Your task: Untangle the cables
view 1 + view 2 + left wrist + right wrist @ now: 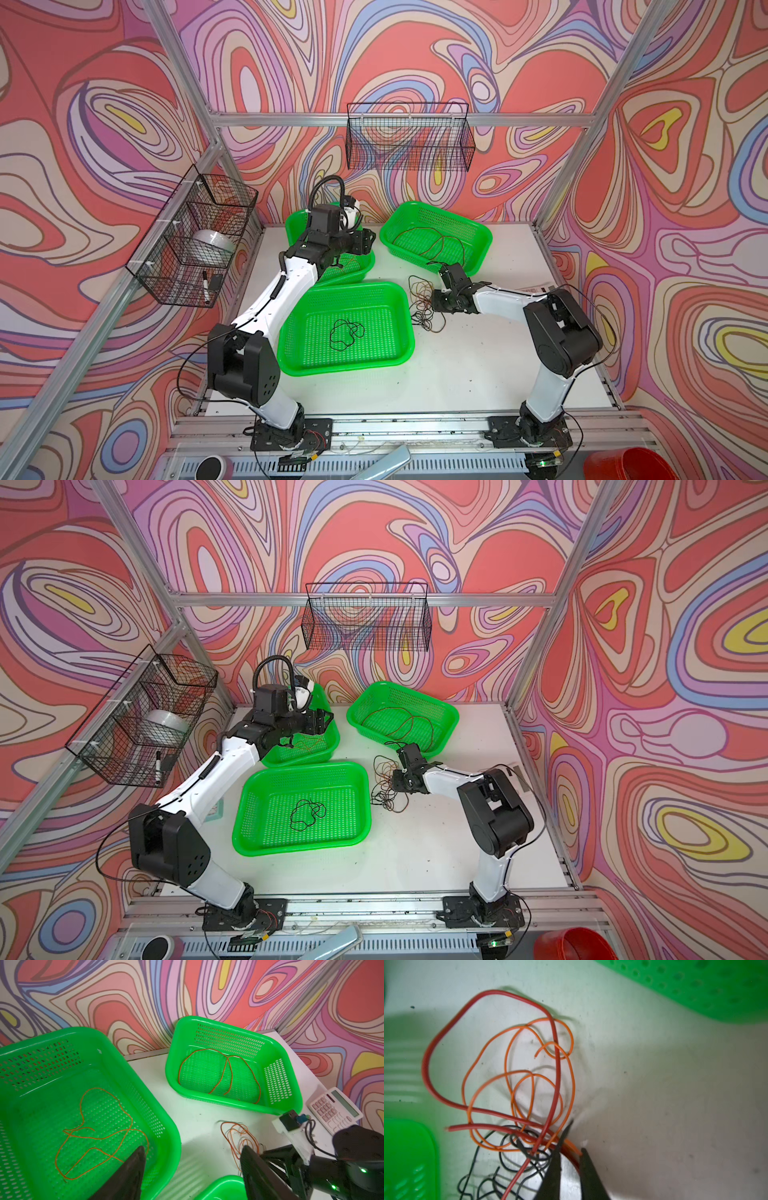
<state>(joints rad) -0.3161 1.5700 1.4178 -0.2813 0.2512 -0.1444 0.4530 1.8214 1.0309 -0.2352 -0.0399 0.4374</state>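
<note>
Right end effector [577,1135] clenched on several strands of tangle [559,1068] mid-surface; lifting could haul everything up, cinching it. Left end effector [193,1147] released by back-left basket [87,1030].

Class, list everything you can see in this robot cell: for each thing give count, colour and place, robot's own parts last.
Perforated plastic baskets: three, green, on the white table.
Single thin cables: three; black cable in front basket, orange cable back-left basket, orange-red cable back-right basket.
Tangle of thin orange, red and black cables: one, on table beside front basket.
Wire-mesh baskets: two, black, on back wall and left wall.
Tape roll: one, whitish, in left mesh basket.
Marker: one, black, same basket.
Calculator: one, white, table's right edge.
Bucket and roll: one each, red bucket and black-white roll, in front of table.
Left gripper: one, black, open, above back-left basket's edge.
Right gripper: one, black, shut on the tangle.
</note>
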